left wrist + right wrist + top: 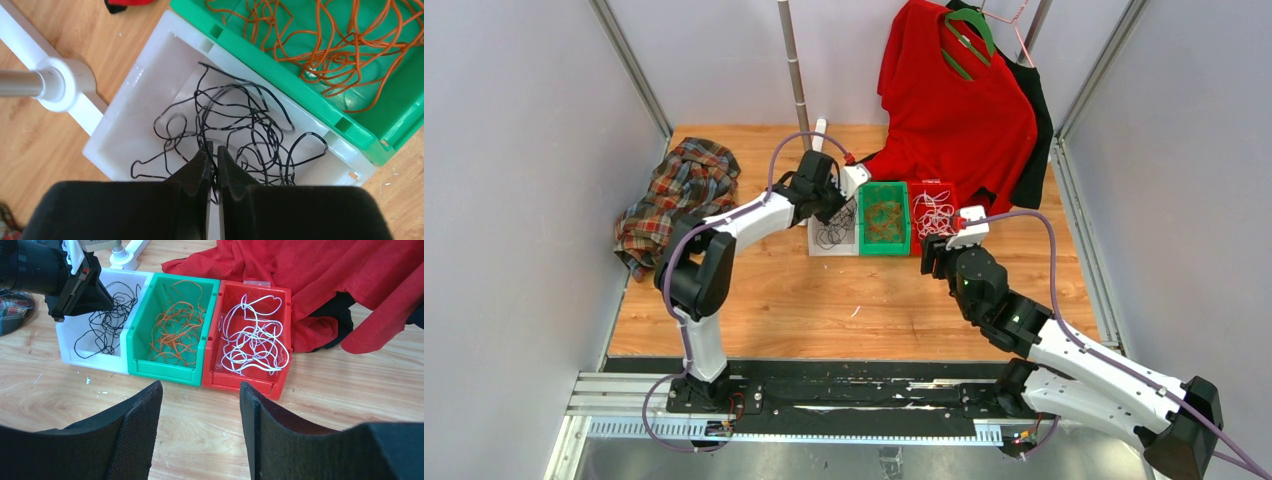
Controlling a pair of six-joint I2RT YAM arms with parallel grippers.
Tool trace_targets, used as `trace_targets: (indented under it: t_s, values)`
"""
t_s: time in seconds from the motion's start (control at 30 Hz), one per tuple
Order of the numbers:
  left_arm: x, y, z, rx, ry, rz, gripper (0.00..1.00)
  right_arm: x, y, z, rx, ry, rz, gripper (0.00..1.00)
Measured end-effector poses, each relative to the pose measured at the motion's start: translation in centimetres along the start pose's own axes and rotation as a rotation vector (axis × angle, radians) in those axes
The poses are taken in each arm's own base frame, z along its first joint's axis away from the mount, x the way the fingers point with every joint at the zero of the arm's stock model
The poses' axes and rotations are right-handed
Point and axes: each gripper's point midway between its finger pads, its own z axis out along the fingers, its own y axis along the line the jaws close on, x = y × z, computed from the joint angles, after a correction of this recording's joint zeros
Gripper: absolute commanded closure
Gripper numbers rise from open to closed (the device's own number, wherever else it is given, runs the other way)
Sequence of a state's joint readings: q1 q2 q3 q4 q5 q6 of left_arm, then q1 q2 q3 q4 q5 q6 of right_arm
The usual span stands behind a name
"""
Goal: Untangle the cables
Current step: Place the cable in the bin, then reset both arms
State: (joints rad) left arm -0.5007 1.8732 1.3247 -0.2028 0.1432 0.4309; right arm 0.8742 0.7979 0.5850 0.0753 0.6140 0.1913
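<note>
The left gripper [213,154] was clamped on a strand of the thin, looped black cable [240,120] lying in the white plastic bin [145,95]. The right gripper [200,390] hung spread open and empty before the row. Curly orange cable [175,325] filled the green plastic bin [160,367], and white cable [255,337] the red plastic bin [240,382]. A lift risked dragging out the whole snarl, its loops interlocked. No lettering was legible.

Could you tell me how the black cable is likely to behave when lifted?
Probably floppy and light: the black cable lies in thin, loose loops. The loops cross, so it may well rise as one clump from the white bin.
</note>
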Motion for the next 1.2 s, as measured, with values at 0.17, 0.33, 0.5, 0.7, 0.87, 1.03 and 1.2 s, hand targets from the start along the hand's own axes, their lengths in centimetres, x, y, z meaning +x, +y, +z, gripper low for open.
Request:
trace_targets:
  t_s: [0.17, 0.33, 0.5, 0.7, 0.87, 1.03, 1.2]
  values:
    - [0.6, 0.0, 0.0, -0.008, 0.025, -0.046, 0.24, 0.2, 0.0, 0.0, -0.002, 0.009, -0.004, 0.42]
    - [0.0, 0.2, -1.3, 0.032, 0.051, -0.108, 0.02, -0.1, 0.3, 0.1, -0.007, 0.024, -0.013, 0.31]
    - [-2.5, 1.0, -5.5, 0.024, 0.037, -0.139, 0.02, -0.3, 0.5, 0.4, -0.005, 0.032, -0.021, 0.28]
    - [-7.0, 2.4, -12.1, -0.019, -0.032, -0.173, 0.02, -0.4, 0.8, 0.9, 0.003, 0.045, -0.031, 0.28]
    - [-8.0, 3.4, -17.0, -0.081, -0.046, -0.208, 0.02, -0.5, 0.6, 1.2, 0.026, 0.047, -0.034, 0.28]
    - [-7.8, 4.2, -21.4, -0.162, -0.068, -0.207, 0.02, -0.6, -0.3, 1.5, 0.056, 0.057, -0.035, 0.28]
    - [-4.8, 7.5, -25.4, -0.294, -0.108, -0.279, 0.02, -0.4, -1.2, 1.9, 0.080, 0.088, -0.034, 0.28]
